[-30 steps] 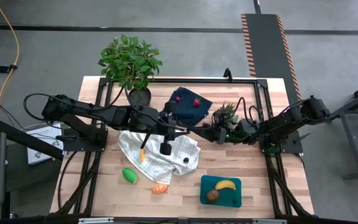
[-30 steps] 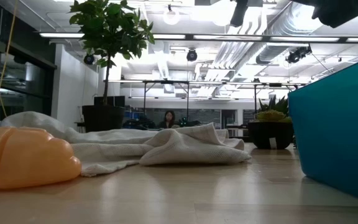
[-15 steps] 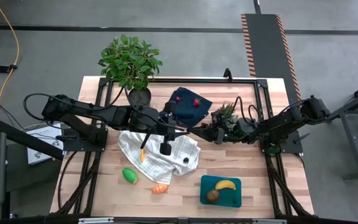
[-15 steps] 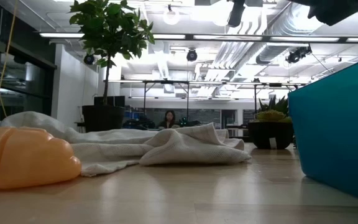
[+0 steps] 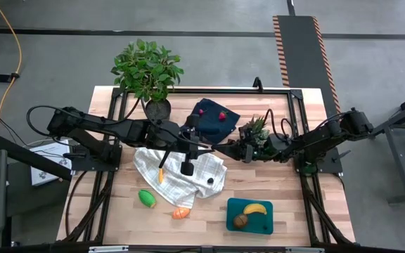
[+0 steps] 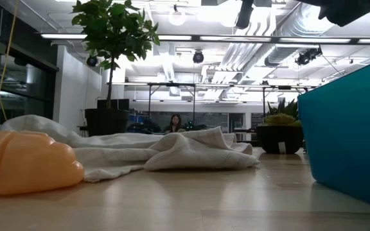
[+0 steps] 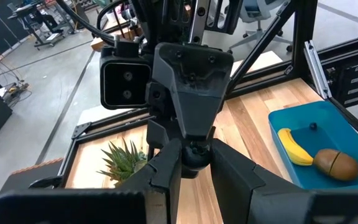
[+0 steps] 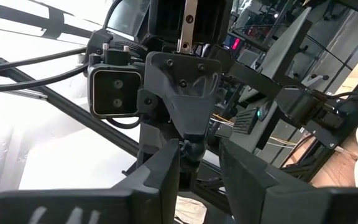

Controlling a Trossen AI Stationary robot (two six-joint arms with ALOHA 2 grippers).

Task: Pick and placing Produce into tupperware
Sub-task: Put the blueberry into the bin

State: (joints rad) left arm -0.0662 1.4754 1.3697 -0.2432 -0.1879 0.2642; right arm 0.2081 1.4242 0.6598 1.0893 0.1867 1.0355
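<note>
Mid-worktop, likely handover: left gripper fingers pinch a small dark round piece; right gripper fingers flank it narrowly, unclamped. Next: right clamps, left releases, then tupperware.

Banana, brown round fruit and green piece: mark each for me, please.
Banana (image 5: 254, 208), high view, middle of its curve, inside the container.
Brown round fruit (image 5: 240, 221), high view, its centre, beside the banana.
Green piece (image 5: 146, 198), high view, its middle, on bare table.
</note>
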